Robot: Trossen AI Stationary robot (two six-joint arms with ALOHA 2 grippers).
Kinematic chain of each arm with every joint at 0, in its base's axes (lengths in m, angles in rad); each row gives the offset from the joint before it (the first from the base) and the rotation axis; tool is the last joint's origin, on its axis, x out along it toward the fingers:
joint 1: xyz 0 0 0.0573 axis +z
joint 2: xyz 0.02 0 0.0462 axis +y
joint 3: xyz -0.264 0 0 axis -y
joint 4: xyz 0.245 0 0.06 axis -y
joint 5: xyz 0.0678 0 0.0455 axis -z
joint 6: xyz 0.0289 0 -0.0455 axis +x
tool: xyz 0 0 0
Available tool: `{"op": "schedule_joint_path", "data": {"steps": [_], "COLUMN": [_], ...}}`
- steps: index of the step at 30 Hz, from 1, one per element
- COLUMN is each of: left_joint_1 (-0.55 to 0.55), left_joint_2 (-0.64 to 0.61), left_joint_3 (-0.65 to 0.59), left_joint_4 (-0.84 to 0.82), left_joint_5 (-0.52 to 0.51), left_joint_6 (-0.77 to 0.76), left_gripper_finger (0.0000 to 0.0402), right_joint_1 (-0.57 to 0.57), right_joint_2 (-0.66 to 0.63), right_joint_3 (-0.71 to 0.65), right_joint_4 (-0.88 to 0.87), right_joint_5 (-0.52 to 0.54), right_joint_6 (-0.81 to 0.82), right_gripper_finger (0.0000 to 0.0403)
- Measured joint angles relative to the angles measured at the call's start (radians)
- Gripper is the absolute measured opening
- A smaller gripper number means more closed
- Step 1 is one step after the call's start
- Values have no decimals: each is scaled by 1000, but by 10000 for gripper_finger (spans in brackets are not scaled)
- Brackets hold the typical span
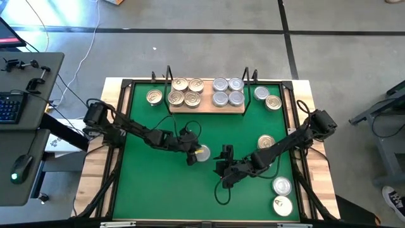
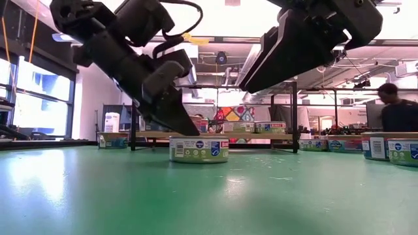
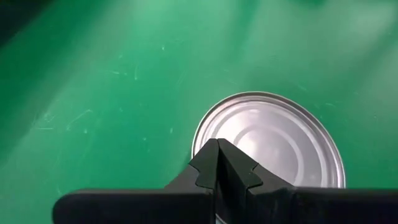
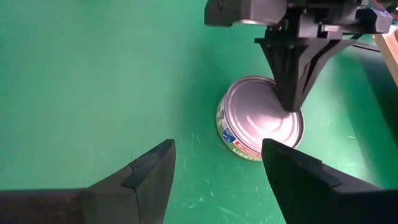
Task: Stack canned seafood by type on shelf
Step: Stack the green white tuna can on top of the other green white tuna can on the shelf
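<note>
A round silver-topped tin (image 1: pixel 202 152) sits flat on the green mat (image 1: pixel 152 183) near the middle of the table, with its lid facing up. It is round, so it has no long side. In the low view its label wraps around its side and reads the right way up.

The left gripper (image 1: pixel 192 154) has its two fingers pressed together. The tips rest on the top of this tin (image 4: pixel 261 124), close to its edge. It is not holding the tin. In the left wrist view the closed fingers (image 3: pixel 221 163) lie over the rim of the silver lid.

The right gripper (image 1: pixel 225 156) is just beside the tin, on the other side. Its fingers (image 4: pixel 149 168) are spread apart with nothing between them.

The shelf (image 1: pixel 207 106) is a wood board at the far side of the mat. Eight tins stand on it, all flat with lids up. Four gold tins (image 1: pixel 186 92) sit in a square on its left half. Four silver tins (image 1: pixel 228 91) sit in a square on its right half.

One gold tin (image 1: pixel 154 97) lies on the mat left of the shelf. Two tins (image 1: pixel 267 97) lie right of the shelf. One gold tin (image 1: pixel 266 142) lies under the right arm. Two more tins (image 1: pixel 281 195) sit near the front right corner.

That makes fifteen tins I can count.
</note>
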Motion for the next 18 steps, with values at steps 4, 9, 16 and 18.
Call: {"op": "schedule_joint_path", "data": {"steps": [4,9,16,18], "left_joint_1": [-1,-15,4,6], "left_joint_2": [0,-29,-5,-2], "left_joint_3": [0,-4,-2,-1], "left_joint_4": [7,13,-4,0], "left_joint_5": [-1,-29,-16,-20], "left_joint_6": [0,0,7,7], "left_gripper_finger": [0,0,0,0], "right_joint_1": [0,0,0,0], "right_joint_2": [3,3,4,4], "right_joint_3": [0,0,0,0], "right_joint_4": [9,9,10,12], "right_joint_5": [-5,-5,-6,-6], "right_joint_6": [-2,-4,-3,-3], "right_gripper_finger": [233,233,233,233]}}
